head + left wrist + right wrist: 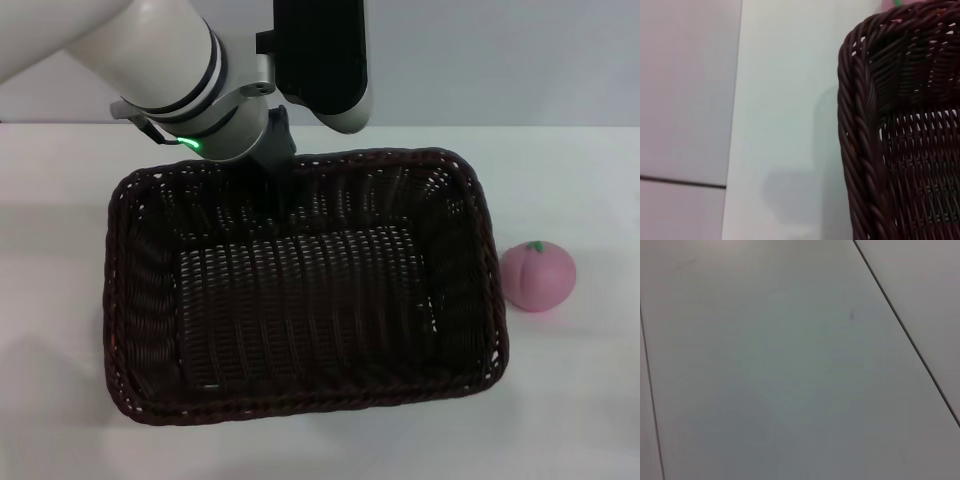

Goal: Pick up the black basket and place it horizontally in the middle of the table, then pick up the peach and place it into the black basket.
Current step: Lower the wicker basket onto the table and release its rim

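Observation:
The black basket [300, 405] lies flat on the white table [570, 400], long side across, open side up and empty. My left gripper [281, 165] is at the middle of the basket's far rim, dark against the dark weave. The left wrist view shows a braided corner of the basket [860, 150] from close up. The pink peach [538, 277] with its green stem spot sits on the table just to the right of the basket, apart from it. The right gripper is out of view.
A pale wall rises behind the table's far edge [500, 125]. The right wrist view shows only a plain grey surface with thin dark seams [900, 325]. Bare table lies in front of the basket and to its left.

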You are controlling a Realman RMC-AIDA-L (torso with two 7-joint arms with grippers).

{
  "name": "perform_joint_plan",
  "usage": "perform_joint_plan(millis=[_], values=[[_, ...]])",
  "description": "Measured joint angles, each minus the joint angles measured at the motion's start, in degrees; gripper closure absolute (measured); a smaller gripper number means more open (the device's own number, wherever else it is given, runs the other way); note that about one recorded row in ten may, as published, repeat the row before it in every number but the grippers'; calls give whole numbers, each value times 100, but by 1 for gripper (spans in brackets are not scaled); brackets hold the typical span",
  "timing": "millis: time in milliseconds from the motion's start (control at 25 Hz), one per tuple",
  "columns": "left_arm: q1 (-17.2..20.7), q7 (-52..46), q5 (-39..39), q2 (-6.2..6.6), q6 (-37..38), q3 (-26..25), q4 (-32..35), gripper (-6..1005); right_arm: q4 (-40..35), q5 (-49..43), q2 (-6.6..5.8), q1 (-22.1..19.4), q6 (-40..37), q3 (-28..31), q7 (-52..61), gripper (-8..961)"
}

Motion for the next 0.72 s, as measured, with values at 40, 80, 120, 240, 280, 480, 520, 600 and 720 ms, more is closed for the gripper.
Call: perform_joint_plan(millis=[40,80,120,240,280,480,520,600,720], values=[[0,-26,48,0,-11,6,-14,799,-3,0,0,0,2,0,-4,227],[1,-69,111,0,-30,18,-31,799,-7,0,0,0,4,0,-4,227],[10,-158,247,1,-62,65,-81,799,-16,0,0,0,18,0,-5,227],[26,-205,344,1,-91,122,-119,797,-28,0,1,10,47,0,-5,226],[39,-208,372,1,-105,156,-130,797,-35,0,0,19,70,0,-6,226],[60,-188,398,1,-132,196,-188,682,-77,0,-7,55,169,0,-9,226],[60,-166,376,1,-132,198,-204,659,-100,0,-8,62,202,0,-10,226],[60,-153,345,1,-138,196,-190,613,-106,0,-8,67,224,1,-10,227],[60,-128,311,0,-176,232,-154,536,-106,0,-8,70,236,21,-14,227]])
